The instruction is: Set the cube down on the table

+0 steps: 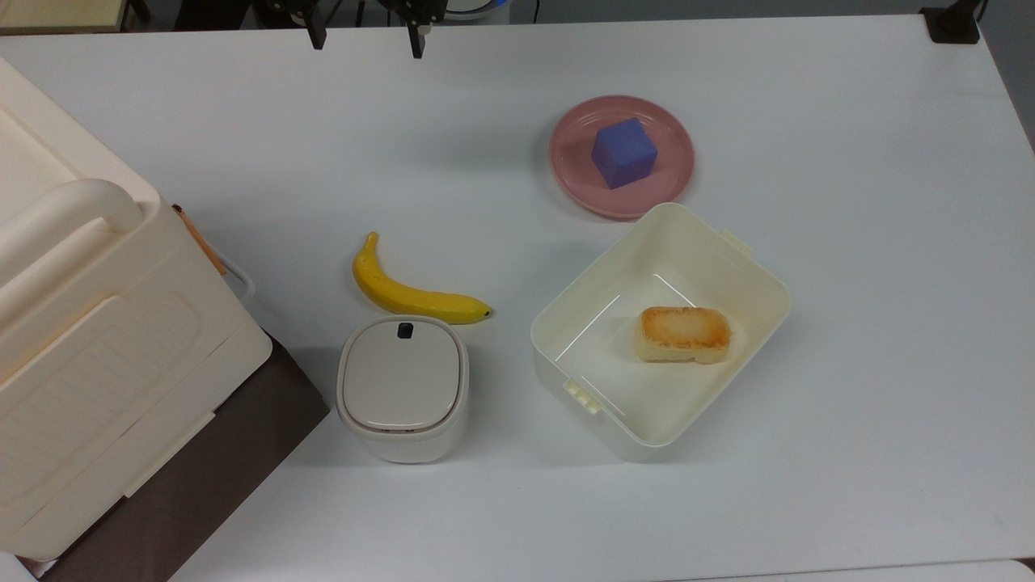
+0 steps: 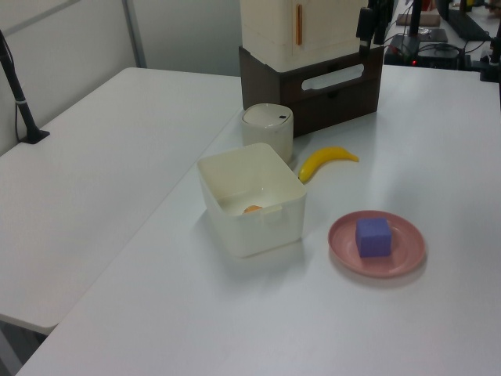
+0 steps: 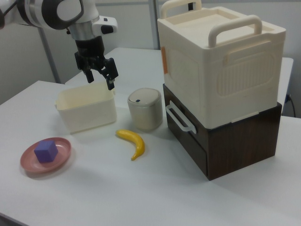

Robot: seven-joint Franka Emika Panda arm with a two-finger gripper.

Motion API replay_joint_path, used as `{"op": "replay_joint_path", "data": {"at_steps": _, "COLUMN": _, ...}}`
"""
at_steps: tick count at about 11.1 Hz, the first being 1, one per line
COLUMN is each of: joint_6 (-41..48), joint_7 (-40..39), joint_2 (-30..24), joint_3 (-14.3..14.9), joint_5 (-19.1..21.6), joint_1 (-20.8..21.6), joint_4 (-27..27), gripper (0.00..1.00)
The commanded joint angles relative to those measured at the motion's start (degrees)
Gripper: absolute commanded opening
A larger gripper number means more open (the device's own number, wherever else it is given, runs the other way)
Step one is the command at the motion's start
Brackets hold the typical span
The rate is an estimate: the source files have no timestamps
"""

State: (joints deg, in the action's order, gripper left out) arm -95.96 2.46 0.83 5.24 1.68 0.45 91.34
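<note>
The blue-purple cube (image 1: 623, 152) (image 2: 373, 236) (image 3: 46, 151) rests in the middle of a round pink plate (image 1: 676, 139) (image 2: 409, 249) (image 3: 64, 151) on the white table (image 1: 873, 283). My gripper (image 1: 365, 36) (image 3: 99, 79) hangs open and empty above the table, at the top view's upper edge, well to the left of the plate there. In the right view it hovers over the cream bin's far side, above and to the right of the cube. Nothing touches the cube.
A cream open bin (image 1: 566, 323) beside the plate holds a toasted bread-like block (image 1: 685, 333). A banana (image 1: 412, 295) and a small lidded container (image 1: 402, 386) lie left of it in the top view. A large cream box on a brown drawer unit (image 1: 97, 347) fills that view's left.
</note>
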Motion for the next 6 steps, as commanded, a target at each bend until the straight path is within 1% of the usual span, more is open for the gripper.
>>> {"op": "replay_joint_path", "data": {"at_steps": 1, "joint_6": -0.1, "joint_7": 2.2, "joint_2": -0.7, "joint_3": 0.6, "joint_5": 1.0, "joint_1": 1.0, "joint_4": 0.6, "gripper": 1.00}}
{"op": "replay_joint_path", "data": {"at_steps": 6, "joint_6": 0.1, "joint_7": 2.7, "joint_2": -0.6, "joint_3": 0.6, "joint_5": 1.1, "joint_1": 1.5, "joint_4": 0.5, "gripper": 1.00}}
